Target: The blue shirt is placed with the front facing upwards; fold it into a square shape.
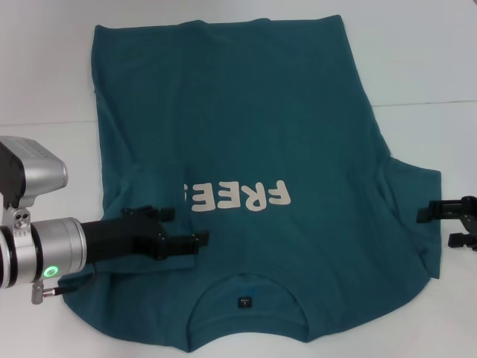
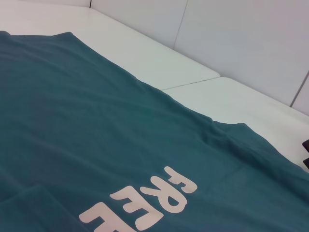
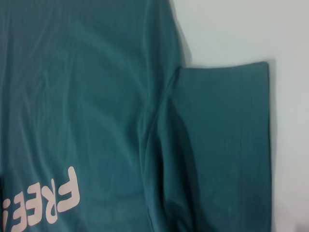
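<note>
1. The table [image 1: 425,60] is plain white, with a thin seam running across it at about 3 o'clock from the shirt; the left wrist view shows the same seam [image 2: 193,84] and a pale panelled wall [image 2: 241,43] behind the table's far edge.
2. The shirt [image 1: 238,127] lies flat, front up, filling most of the table, hem toward 12 o'clock and collar [image 1: 246,302] toward 6 o'clock.
3. The cream lettering [image 1: 238,196] sits at the shirt's centre, upside down in the head view, with its last character hidden under a fold of cloth.
4. The left sleeve is folded inward over the chest, at about 8 o'clock.
5. The left pincer [image 1: 186,227] is over that folded part, its dark fingers spread open, with no cloth between them.
6. The right sleeve [image 3: 227,140] lies spread flat on the table at 3 o'clock.
7. The right pincer [image 1: 447,224] is at the sleeve's outer edge, fingers apart, holding nothing.
</note>
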